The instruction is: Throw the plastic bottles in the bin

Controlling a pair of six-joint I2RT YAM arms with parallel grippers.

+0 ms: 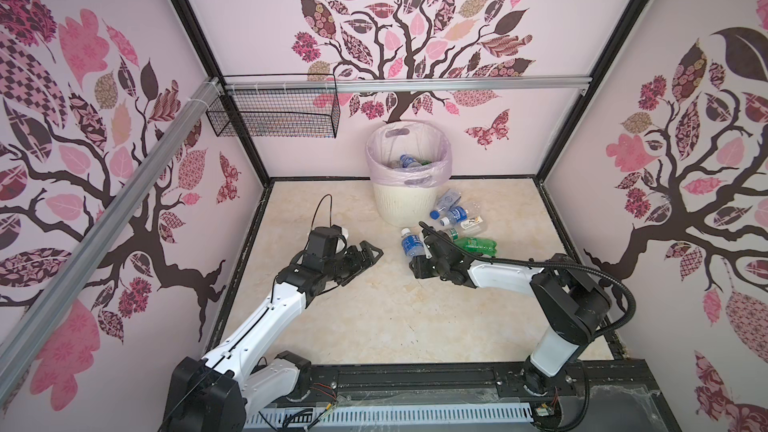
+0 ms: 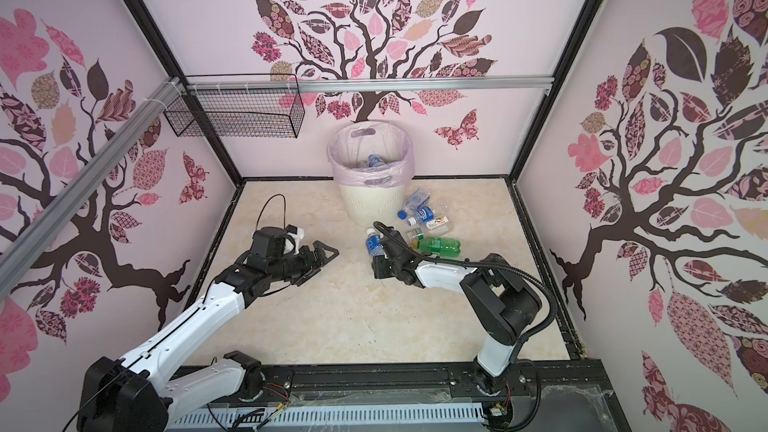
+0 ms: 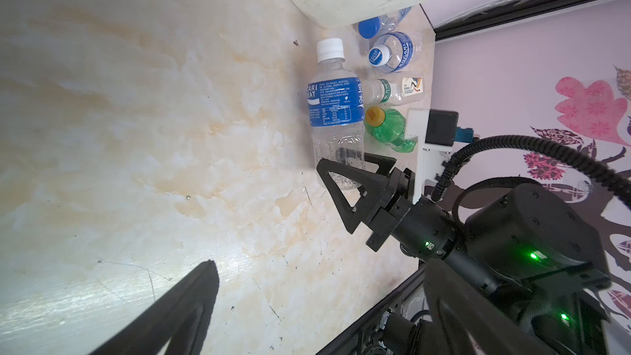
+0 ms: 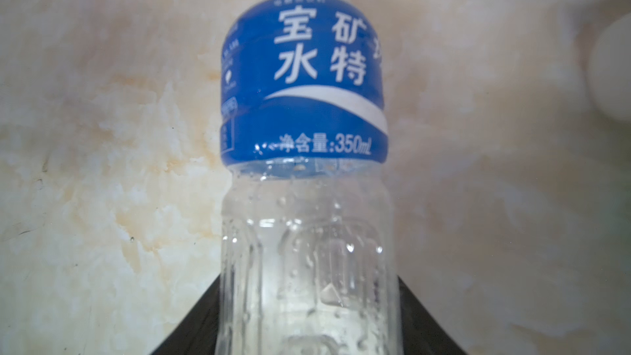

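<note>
Close by the bin [image 1: 401,201], right gripper [image 3: 346,167] clasps blue-labelled bottle [image 3: 334,104]

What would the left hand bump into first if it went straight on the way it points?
Probably the blue-labelled bottle held by the right hand. The left hand points at it, though depth is hard to judge.

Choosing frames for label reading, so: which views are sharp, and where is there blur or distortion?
Right wrist view: the blue-labelled bottle fills the frame, slightly soft, large print readable. Left wrist view: that bottle is crisp; the left fingers are a dark blur near the lens. Both top views: even light, wide-angle stretch at edges, loose bottles too small to read.
</note>
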